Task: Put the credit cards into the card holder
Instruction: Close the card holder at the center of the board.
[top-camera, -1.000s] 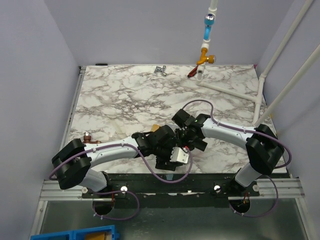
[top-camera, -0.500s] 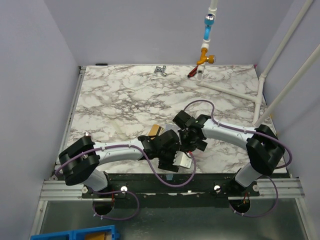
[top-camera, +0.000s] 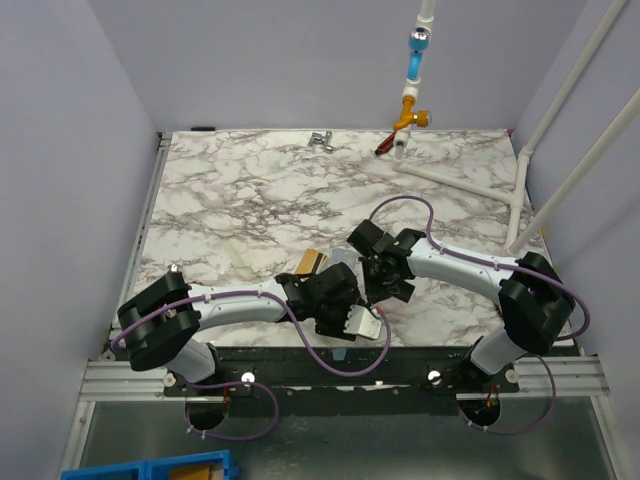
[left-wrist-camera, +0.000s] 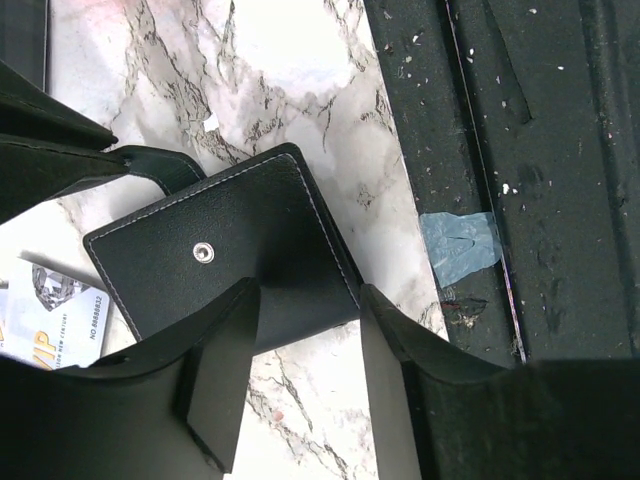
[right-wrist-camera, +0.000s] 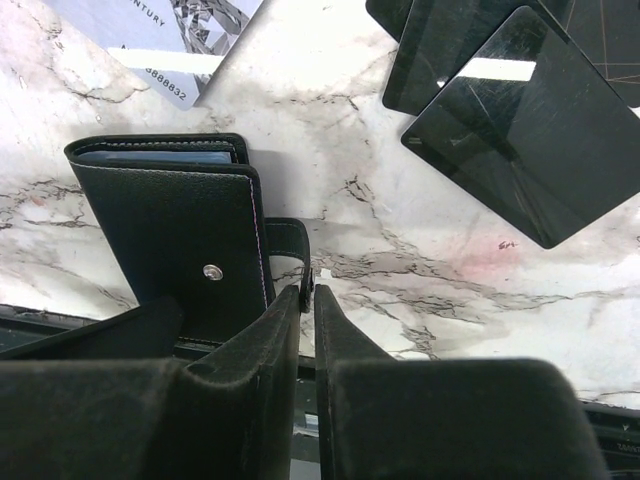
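A robotics lab cell, built for bench trials. 2 arms (top-camera: 235, 300) (top-camera: 460, 268) are bolted to an aluminium rail (top-camera: 340, 378) at the near edge of a table (top-camera: 250, 190) with a marble-print top. Plain lilac walls (top-camera: 80, 150) close the table in on 3 sides, like a booth. Purple cables (top-camera: 400, 207) loop loose along the arms. White pipes (top-camera: 570, 110) lean in at the right, and 1 more hangs at the back with blue and orange fittings (top-camera: 412, 75). A blue bin (top-camera: 150, 467) sits below the rail. The left wrist view shows a scuffed black strip (left-wrist-camera: 530, 150) with a tape patch (left-wrist-camera: 458, 247).
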